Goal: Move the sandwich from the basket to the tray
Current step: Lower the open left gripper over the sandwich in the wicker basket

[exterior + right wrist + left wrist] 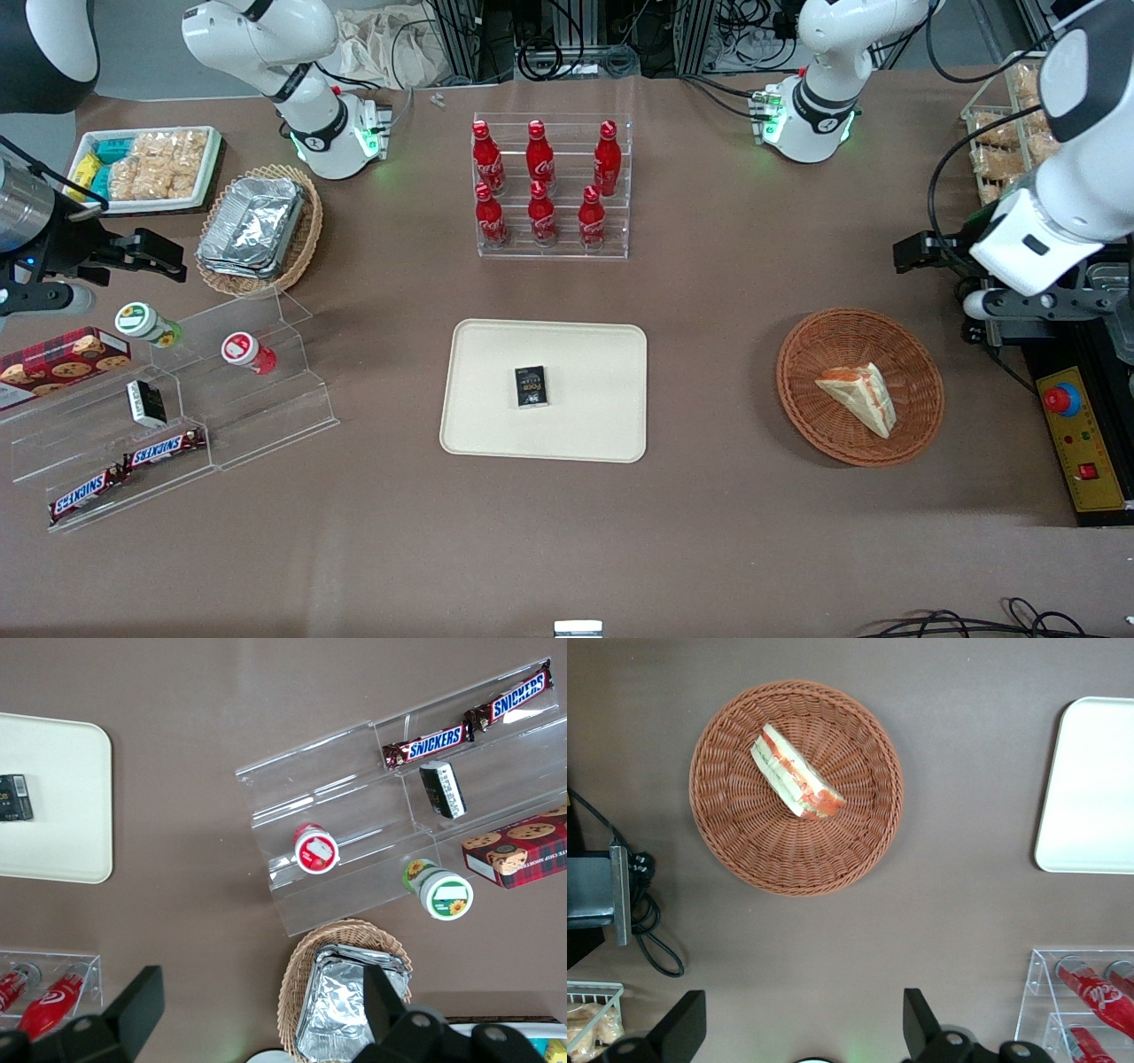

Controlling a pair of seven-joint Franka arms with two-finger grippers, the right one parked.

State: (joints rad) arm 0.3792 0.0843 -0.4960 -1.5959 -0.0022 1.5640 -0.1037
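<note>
The sandwich (858, 396), a white wedge with orange-red filling, lies in the round reddish-brown basket (815, 354) toward the working arm's end of the table. Both show in the left wrist view: the sandwich (796, 771) and the basket (797, 859). The cream tray (496, 354) lies mid-table and holds a small black box (531, 386); a corner of the tray (1090, 788) shows in the wrist view. My left gripper (908, 252) hangs high above the table, farther from the front camera than the basket. It (802, 1028) is open and empty, its fingers (687, 1028) wide apart.
A clear rack of red cola bottles (551, 186) stands farther from the camera than the tray. A yellow control box with a red button (1076, 434) and a black unit with a cable (594, 895) sit beside the basket. A clear snack stand (168, 416) and a foil-container basket (257, 226) lie toward the parked arm's end.
</note>
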